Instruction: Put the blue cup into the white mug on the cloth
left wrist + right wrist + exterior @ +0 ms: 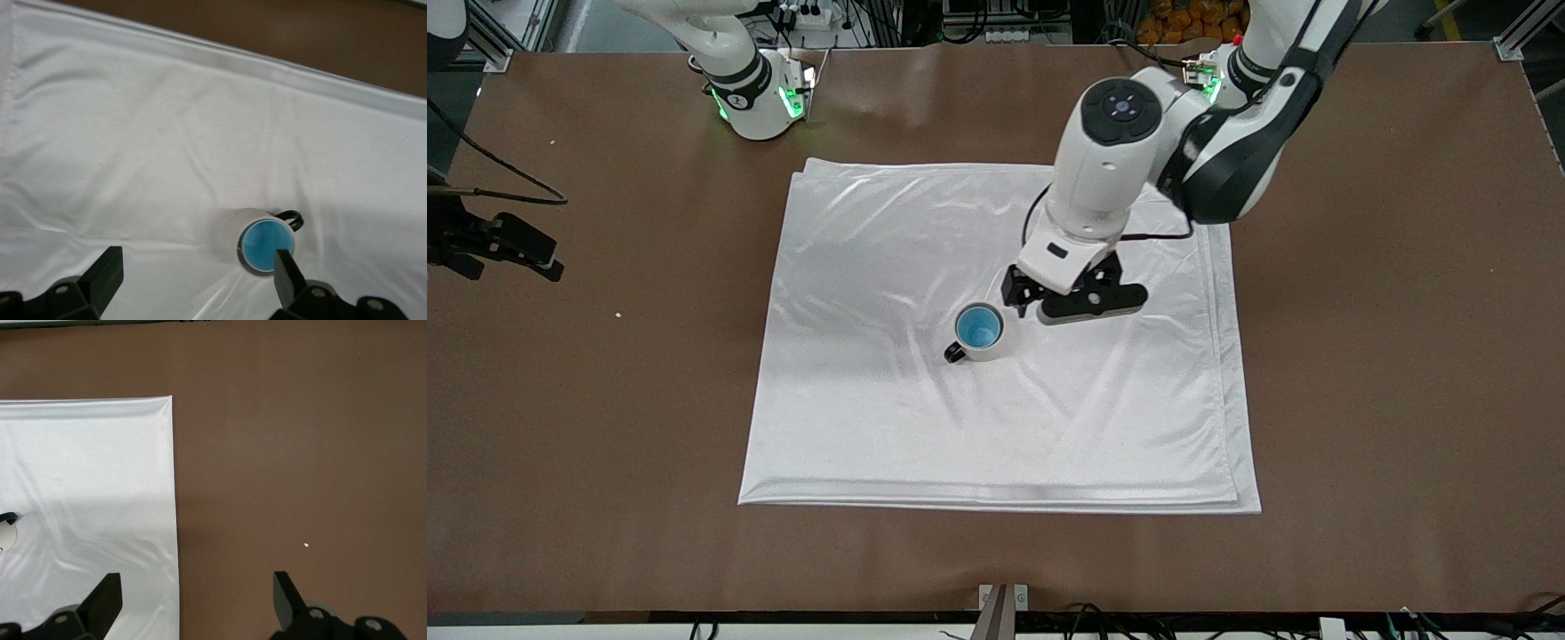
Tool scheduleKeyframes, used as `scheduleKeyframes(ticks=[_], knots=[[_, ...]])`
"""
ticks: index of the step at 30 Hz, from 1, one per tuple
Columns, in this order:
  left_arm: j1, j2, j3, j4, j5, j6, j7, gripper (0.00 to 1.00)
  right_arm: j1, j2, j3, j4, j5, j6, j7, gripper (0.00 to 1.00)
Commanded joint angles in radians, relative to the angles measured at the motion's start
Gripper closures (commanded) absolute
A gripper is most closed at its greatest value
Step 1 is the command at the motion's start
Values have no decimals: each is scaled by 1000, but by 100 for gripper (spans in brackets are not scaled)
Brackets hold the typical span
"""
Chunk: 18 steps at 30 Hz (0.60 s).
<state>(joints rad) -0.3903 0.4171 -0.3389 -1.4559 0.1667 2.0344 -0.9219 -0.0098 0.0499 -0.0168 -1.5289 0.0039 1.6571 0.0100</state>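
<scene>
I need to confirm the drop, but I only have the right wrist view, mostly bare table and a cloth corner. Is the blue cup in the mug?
Observer: No, there is no separate blue cup; the blue is the inside of the white mug, which sits upright on the cloth.
Operator: Is the left hand holding it?
Observer: No. The left hand is open above the cloth, beside the mug, with nothing between its fingers.
Operator: Where does the mug's handle point?
Observer: Its dark handle points toward the right arm's end of the table, slightly nearer the front camera.
</scene>
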Motion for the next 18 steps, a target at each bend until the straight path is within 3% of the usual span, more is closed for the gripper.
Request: scheduleKeyframes(ticks=[1,10,18], knots=[[76,-98,-8,-29,5,-97,123,0,8,-24,-5,-20,8,6,-16,0],[151,-188,-9,-37,4,-249,259,0,10,-21,-2,-22,8,4,-16,0],[231,-248,-9,-40,-7,-292,333,0,22,-21,-3,-22,7,3,-15,0]])
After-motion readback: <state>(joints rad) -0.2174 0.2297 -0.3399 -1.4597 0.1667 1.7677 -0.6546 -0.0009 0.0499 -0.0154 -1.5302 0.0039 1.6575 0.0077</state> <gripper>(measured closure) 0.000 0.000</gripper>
